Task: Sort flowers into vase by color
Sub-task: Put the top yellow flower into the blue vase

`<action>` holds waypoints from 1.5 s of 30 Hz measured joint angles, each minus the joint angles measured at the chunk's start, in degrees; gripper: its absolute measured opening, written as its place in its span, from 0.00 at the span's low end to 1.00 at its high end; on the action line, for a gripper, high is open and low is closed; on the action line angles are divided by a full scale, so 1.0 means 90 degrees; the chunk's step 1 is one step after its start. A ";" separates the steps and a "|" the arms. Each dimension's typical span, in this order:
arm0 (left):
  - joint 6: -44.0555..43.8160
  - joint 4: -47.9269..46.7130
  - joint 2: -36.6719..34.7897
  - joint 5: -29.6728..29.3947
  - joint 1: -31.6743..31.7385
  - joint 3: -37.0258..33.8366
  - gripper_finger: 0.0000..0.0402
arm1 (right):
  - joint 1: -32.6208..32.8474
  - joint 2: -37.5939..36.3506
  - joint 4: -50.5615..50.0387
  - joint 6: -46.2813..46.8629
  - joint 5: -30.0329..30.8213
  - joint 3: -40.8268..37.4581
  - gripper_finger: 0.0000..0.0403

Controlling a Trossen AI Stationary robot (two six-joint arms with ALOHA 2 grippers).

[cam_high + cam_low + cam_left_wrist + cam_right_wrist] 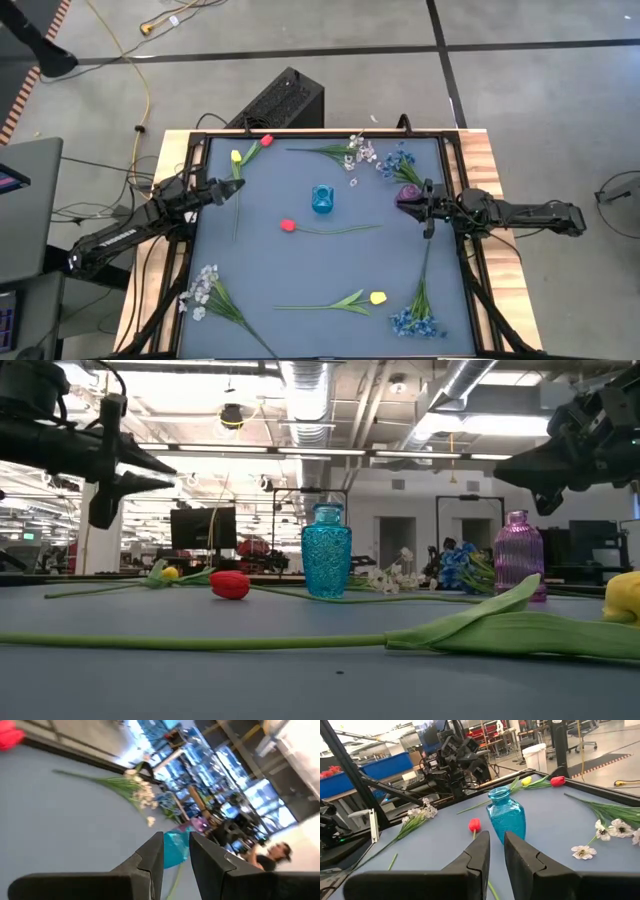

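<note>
A blue vase (321, 198) stands mid-table and a purple vase (408, 191) stands to its right. Flowers lie flat around them: a red bud (288, 226) near the blue vase, yellow (236, 156) and red (266, 140) buds at the far left, white (358, 151) and blue (398, 163) sprays at the far edge. White (203, 288), yellow (377, 297) and blue (414, 320) flowers lie along the near edge. My left gripper (228, 188) hovers open, above the yellow flower's stem. My right gripper (418, 204) hovers open above the purple vase. Neither holds anything.
Black frame rails (190, 200) run along the table's left and right sides. A long green stem with a leaf (460, 630) lies across the near part of the mat. A person (277, 852) is seen beyond the table's right side.
</note>
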 joint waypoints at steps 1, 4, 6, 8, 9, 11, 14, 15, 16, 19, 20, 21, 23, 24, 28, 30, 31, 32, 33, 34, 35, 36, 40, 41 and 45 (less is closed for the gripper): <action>0.0110 0.0068 0.0000 0.0097 0.0000 -0.0001 0.20 | 0.0001 0.0000 0.0041 0.0000 0.0019 0.0000 0.21; 0.0274 0.0407 0.0002 0.0162 -0.0020 0.0000 0.20 | 0.0001 -0.0004 0.0370 -0.0002 0.0030 0.0014 0.21; 0.0382 0.0763 0.0002 0.0163 -0.0071 0.0002 0.20 | 0.0001 0.0000 0.0340 -0.0002 0.0030 0.0058 0.21; 0.0551 0.1064 0.0002 0.0161 -0.0129 0.0004 0.20 | 0.0001 0.0007 0.0384 -0.0002 0.0040 0.0163 0.21; 0.0613 0.1179 0.0002 0.0162 -0.0146 0.0007 0.20 | 0.0001 0.0004 0.0455 -0.0002 0.0047 0.0220 0.21; 0.0652 0.1392 0.0002 0.0154 -0.0170 0.0007 0.20 | 0.0001 -0.0003 0.0697 -0.0007 0.0050 0.0315 0.21; 0.0650 0.1666 0.0002 0.0200 -0.0170 0.0010 0.20 | 0.0001 0.0002 0.0958 -0.0113 0.0050 0.0471 0.21; 0.0649 0.1702 0.0004 0.0241 -0.0170 0.0033 0.20 | 0.0001 0.0005 0.0976 -0.0161 0.0047 0.0570 0.21; 0.0660 0.1685 0.0007 0.0276 -0.0170 0.0089 0.20 | 0.0003 0.0002 0.0956 -0.0171 0.0044 0.0672 0.21; 0.0976 0.1394 0.0160 0.0325 -0.0170 0.0463 0.20 | 0.0042 0.0156 0.0861 -0.0188 -0.0009 0.1006 0.21; 0.1108 0.1257 0.0262 0.0326 -0.0170 0.0638 0.20 | 0.0069 0.0260 0.0829 -0.0203 -0.0060 0.1124 0.21; 0.1257 0.1120 0.0387 0.0328 -0.0170 0.0824 0.20 | 0.0099 0.0391 0.0801 -0.0235 -0.0114 0.1262 0.21; 0.1578 0.0868 0.0678 0.0357 -0.0170 0.1227 0.20 | 0.0180 0.0700 0.0710 -0.0350 -0.0174 0.1565 0.21; 0.1735 0.0757 0.0849 0.0396 -0.0170 0.1436 0.20 | 0.0225 0.0882 0.0623 -0.0395 -0.0185 0.1730 0.21; 0.2313 0.0110 0.1609 0.0544 -0.0170 0.2367 0.20 | 0.0375 0.1747 0.0249 -0.0684 -0.0184 0.2431 0.21; 0.2617 -0.0302 0.2005 0.0628 -0.0170 0.2872 0.20 | 0.0409 0.2218 0.0117 -0.0746 -0.0181 0.2794 0.21; 0.2769 -0.0521 0.2188 0.0665 -0.0170 0.3108 0.20 | 0.0424 0.2464 0.0031 -0.0794 -0.0181 0.2991 0.21; 0.2898 -0.0714 0.2383 0.0691 -0.0170 0.3356 0.20 | 0.0436 0.2721 -0.0051 -0.0872 -0.0182 0.3188 0.21; 0.3013 -0.0865 0.2567 0.0734 -0.0170 0.3595 0.20 | 0.0438 0.2970 -0.0165 -0.0944 -0.0181 0.3407 0.21; 0.3134 -0.1024 0.2747 0.0790 -0.0170 0.3801 0.20 | 0.0438 0.3212 -0.0302 -0.0995 -0.0181 0.3632 0.21; 0.3239 -0.1199 0.2913 0.0830 -0.0170 0.4016 0.20 | 0.0437 0.3442 -0.0494 -0.1002 -0.0181 0.3887 0.21; 0.3345 -0.1359 0.3067 0.0834 -0.0172 0.4211 0.20 | 0.0438 0.3672 -0.0721 -0.1004 -0.0182 0.4144 0.21; 0.3739 -0.1913 0.3582 0.0977 -0.0172 0.4892 0.20 | 0.0438 0.4509 -0.1576 -0.1020 -0.0181 0.5215 0.21; 0.3815 -0.2000 0.3688 0.1028 -0.0172 0.5027 0.20 | 0.0450 0.4698 -0.1770 -0.1020 -0.0186 0.5457 0.21; 0.4125 -0.2268 0.4094 0.1118 -0.0172 0.5487 0.20 | 0.0531 0.5334 -0.2319 -0.0669 -0.0346 0.6311 0.21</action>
